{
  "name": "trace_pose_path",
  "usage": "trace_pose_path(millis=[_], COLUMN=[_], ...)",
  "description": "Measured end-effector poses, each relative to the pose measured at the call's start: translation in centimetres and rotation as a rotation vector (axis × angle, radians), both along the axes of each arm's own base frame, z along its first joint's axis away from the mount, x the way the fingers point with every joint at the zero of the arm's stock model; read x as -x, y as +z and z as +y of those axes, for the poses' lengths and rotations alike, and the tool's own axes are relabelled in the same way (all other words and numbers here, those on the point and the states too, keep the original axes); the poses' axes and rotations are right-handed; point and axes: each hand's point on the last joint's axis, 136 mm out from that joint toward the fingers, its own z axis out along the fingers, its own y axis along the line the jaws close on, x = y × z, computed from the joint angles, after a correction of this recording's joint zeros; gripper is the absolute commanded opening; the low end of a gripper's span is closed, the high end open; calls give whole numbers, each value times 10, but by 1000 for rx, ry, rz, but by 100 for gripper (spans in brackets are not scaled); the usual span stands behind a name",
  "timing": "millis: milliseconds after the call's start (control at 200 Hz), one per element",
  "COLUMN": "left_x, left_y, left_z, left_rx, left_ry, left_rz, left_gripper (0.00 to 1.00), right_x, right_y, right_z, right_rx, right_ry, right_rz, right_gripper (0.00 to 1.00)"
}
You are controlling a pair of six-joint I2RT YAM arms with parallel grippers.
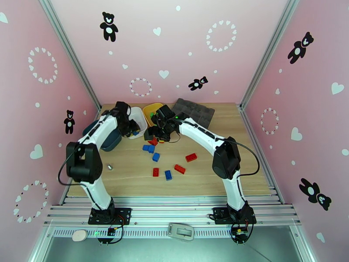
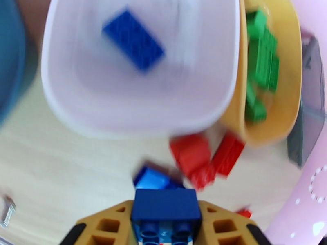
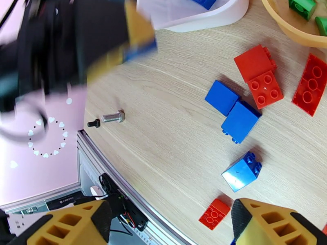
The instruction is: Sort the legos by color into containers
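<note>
Sorting logic: the white tray (image 2: 53, 107) holds a loose blue brick (image 2: 133, 39) and the yellow tray (image 2: 282, 119) holds green bricks (image 2: 261, 66), so white seems to serve blue and yellow green.
Trays: both sit near the table's (image 3: 163, 119) far edge, left of centre, with the yellow one just beside the white one on its right. The teal tray (image 1: 109, 143) lies toward the far-left corner, probably meant for red; its contents cannot be made out.
Left gripper (image 2: 165, 225): pressed together on a held blue brick (image 2: 165, 205), which is pinched between the tan fingers studs-down toward the camera.
Why held there: it hangs just short of the white tray's near rim, so I judge this to be a carry toward the blue container, with the drop not yet made.
Right gripper (image 3: 171, 229): spread wide with nothing between the fingers, touching no brick.
Why it is there: it hovers over the loose bricks in front of the trays, likely lining up a pick.
Unsorted legos: red bricks (image 2: 192, 154) cluster just before the yellow tray's near rim, with blue bricks (image 3: 235, 115) next to them. More red and blue pieces are scattered toward the table's middle.
Other: a small bolt (image 3: 112, 117) lies near the left edge, and the grey organizer box (image 1: 194, 112) sits at the far edge, right of the yellow tray.
</note>
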Motion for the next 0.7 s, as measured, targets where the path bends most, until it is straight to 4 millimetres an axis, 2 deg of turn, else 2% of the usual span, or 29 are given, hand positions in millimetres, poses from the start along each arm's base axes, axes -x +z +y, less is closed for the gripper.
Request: trace_pose_path(millis=[95, 210, 305, 380, 561, 701], left_x=[-24, -48, -58, -62, -52, -12], left_y=[1, 1, 1, 2, -1, -8], left_z=[9, 15, 14, 14, 14, 12], left_rx=[-4, -12, -14, -11, -13, -15], left_ry=[12, 16, 11, 15, 14, 7], left_rz=[-6, -15, -18, -18, 2, 50], left_gripper=[39, 54, 70, 75, 78, 82], right_x=[2, 2, 5, 12, 31, 45], right_y=[-6, -15, -26, -36, -51, -57], right_z=[-8, -20, -31, -43, -71, -90], right_rx=[45, 112, 167, 213, 302, 344], right_ry=[-3, -10, -19, -27, -38, -51], right_rz=[1, -5, -3, 11, 33, 48], right_gripper=[82, 81, 79, 78, 73, 71])
